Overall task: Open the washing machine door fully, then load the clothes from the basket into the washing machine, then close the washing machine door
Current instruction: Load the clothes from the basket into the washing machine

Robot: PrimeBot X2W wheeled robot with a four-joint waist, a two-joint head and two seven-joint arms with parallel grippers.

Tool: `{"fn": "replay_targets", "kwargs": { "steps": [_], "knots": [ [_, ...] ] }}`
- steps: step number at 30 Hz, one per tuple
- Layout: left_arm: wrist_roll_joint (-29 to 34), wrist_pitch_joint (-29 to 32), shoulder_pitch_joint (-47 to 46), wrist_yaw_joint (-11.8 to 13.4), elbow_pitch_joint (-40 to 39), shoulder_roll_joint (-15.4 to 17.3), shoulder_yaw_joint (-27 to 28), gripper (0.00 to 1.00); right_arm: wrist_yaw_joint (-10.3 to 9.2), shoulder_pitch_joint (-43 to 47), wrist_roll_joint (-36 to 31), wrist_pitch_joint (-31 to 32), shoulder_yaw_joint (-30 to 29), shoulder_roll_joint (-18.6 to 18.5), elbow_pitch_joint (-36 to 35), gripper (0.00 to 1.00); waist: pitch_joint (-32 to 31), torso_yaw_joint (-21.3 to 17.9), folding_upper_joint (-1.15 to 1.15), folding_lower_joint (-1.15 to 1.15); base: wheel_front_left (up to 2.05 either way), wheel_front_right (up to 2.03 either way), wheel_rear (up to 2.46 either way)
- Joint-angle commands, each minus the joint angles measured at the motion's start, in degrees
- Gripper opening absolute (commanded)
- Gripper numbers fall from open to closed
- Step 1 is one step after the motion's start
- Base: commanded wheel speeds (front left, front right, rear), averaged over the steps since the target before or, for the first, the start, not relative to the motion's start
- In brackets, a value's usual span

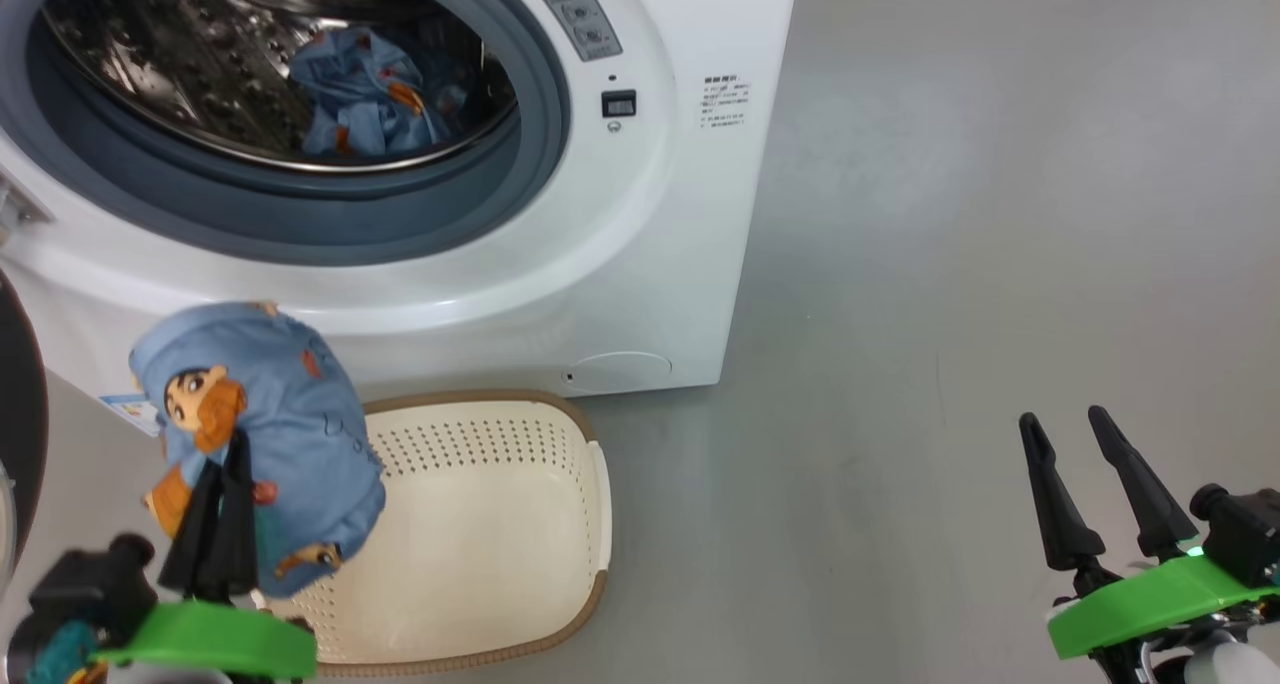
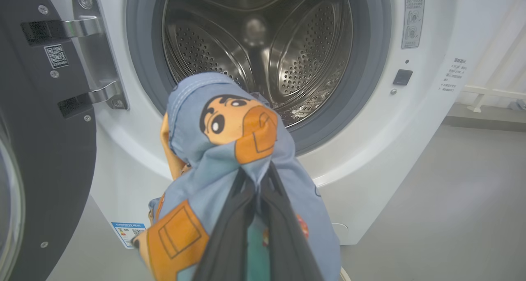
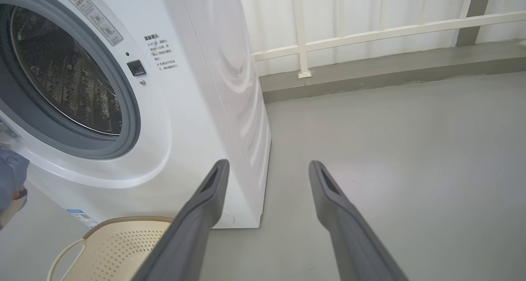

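The washing machine (image 1: 650, 214) stands with its door (image 2: 49, 149) swung open at the left, on its hinge. One blue garment (image 1: 370, 94) of the clothes lies inside the steel drum (image 2: 263, 47). My left gripper (image 1: 235, 454) is shut on another blue cartoon-print garment (image 1: 270, 414), which hangs bunched over the fingers above the basket's left end, below the drum opening. In the left wrist view this garment (image 2: 230, 129) sits in front of the opening. The cream basket (image 1: 590, 444) shows bare inside. My right gripper (image 1: 1064, 416) stands open over the floor, far right.
Grey floor stretches to the right of the machine. In the right wrist view a white railing (image 3: 304, 47) on a low grey curb (image 3: 370, 71) runs behind the machine. The basket (image 3: 123, 244) sits against the machine's front, below its round flap (image 1: 620, 369).
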Motion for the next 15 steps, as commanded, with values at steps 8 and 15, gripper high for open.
{"fn": "replay_targets", "kwargs": {
  "steps": [8,15],
  "knots": [
    [2.84,-0.37,6.58,-0.13,-7.51,-2.48,5.09,0.0,0.09,3.08,0.43,-0.28,-0.87,-0.63,-1.93,1.0,-2.27,0.15,0.0,0.0,0.0,0.0,0.0],
    [3.12,-0.37,7.39,-0.13,-8.59,-3.59,5.18,0.0,0.09,3.43,0.34,-0.28,-1.19,-0.57,-2.37,1.0,-1.8,-0.01,0.0,0.0,0.0,0.0,0.0]
  ]
}}
